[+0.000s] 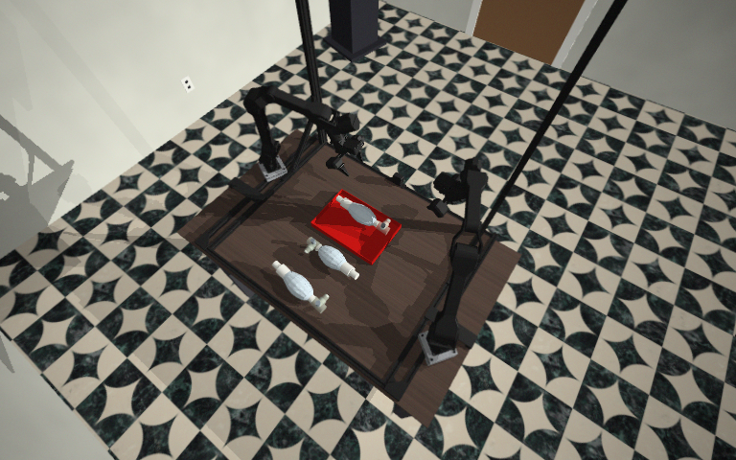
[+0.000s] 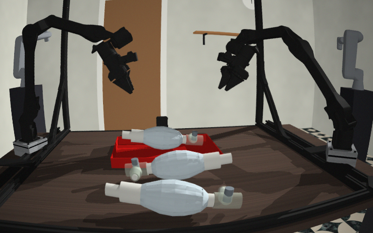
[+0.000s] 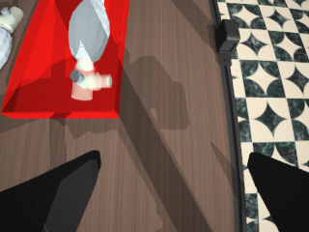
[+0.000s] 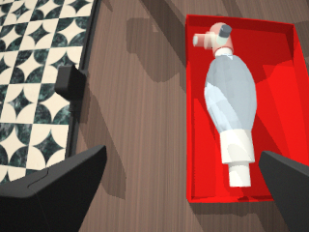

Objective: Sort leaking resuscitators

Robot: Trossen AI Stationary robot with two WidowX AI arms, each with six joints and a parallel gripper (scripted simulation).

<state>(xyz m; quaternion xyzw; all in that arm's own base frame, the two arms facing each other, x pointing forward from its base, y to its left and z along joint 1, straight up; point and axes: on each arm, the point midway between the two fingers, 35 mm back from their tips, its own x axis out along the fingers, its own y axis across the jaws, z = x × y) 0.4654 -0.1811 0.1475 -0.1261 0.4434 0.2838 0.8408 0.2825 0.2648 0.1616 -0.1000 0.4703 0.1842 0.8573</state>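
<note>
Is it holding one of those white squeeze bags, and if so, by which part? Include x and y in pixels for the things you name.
No, nothing is held: the bag in the tray (image 1: 360, 215) (image 2: 162, 138) (image 3: 89, 31) (image 4: 232, 89) and both bags outside (image 1: 332, 259) (image 1: 298, 285) (image 2: 178, 164) (image 2: 173, 197) (image 3: 3, 48) lie free of either tool.

The middle resuscitator, beside the red tray, hides part of its wall from outside; the left wrist view crops both.
</note>
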